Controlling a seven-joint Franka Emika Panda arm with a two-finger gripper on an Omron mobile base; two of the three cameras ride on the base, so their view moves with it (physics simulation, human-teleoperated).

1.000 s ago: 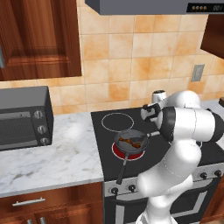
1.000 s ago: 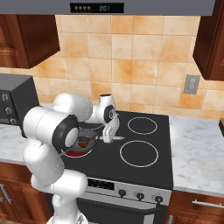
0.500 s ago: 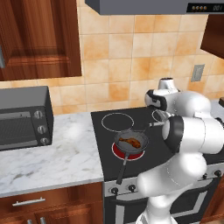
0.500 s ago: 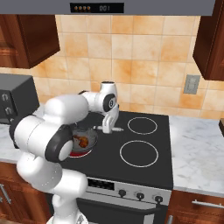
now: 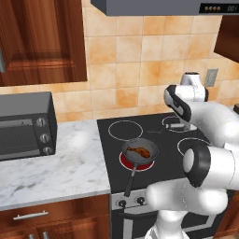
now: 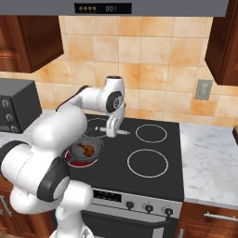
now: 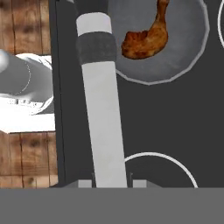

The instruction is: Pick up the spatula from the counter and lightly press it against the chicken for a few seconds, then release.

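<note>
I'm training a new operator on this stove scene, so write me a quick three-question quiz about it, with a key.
1. True or false: the claw is shut on the spatula.
2. The chicken lies in: A) the pan; B) a bowl; C) a plate.
3. Fill in: the burner under the pan glows ____.

Key: 1 true; 2 A; 3 red.
</note>
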